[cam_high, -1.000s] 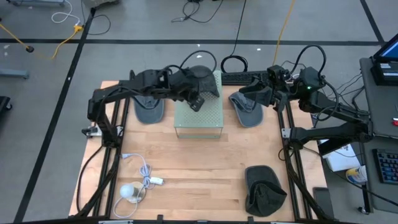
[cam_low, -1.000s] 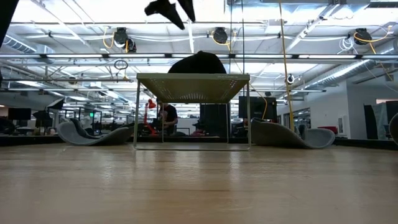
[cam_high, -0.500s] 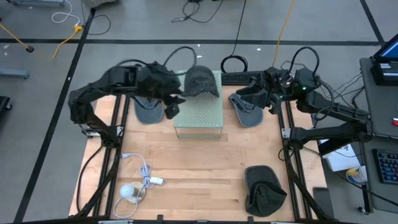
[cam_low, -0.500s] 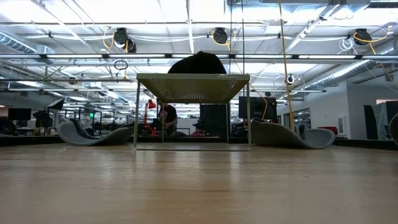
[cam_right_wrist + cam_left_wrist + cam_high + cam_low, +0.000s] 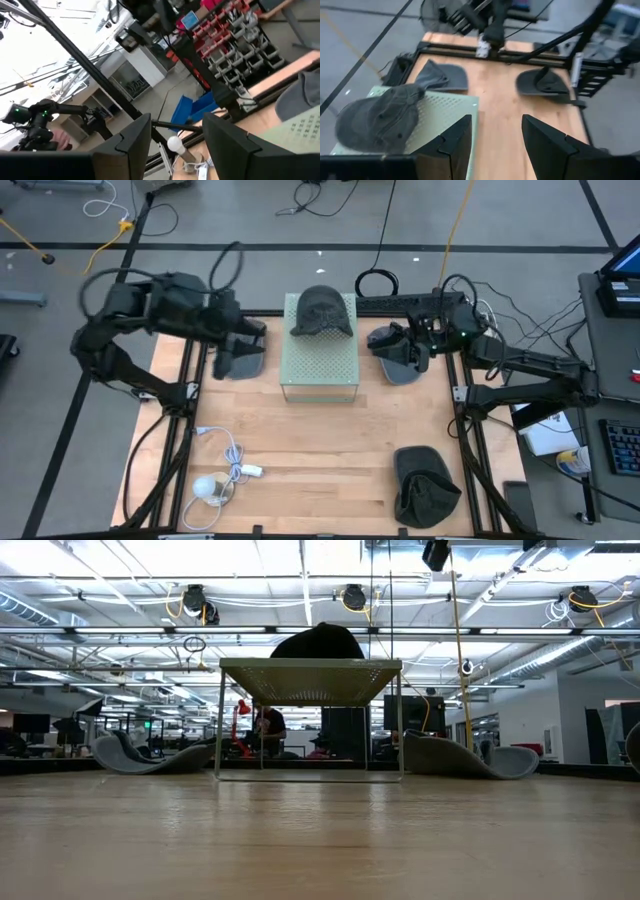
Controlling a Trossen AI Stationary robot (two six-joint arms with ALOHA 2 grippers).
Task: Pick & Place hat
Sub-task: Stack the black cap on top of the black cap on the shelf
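Hat on perforated stand, wooden table, left hand apart, right hand apart, ceiling lights.

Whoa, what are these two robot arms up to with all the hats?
A dark cap sits on the far end of a pale green perforated stand mid-table. The left claw is open and empty over a grey cap left of the stand. The right claw hovers over another grey cap on the stand's right. A fourth cap lies nearer.
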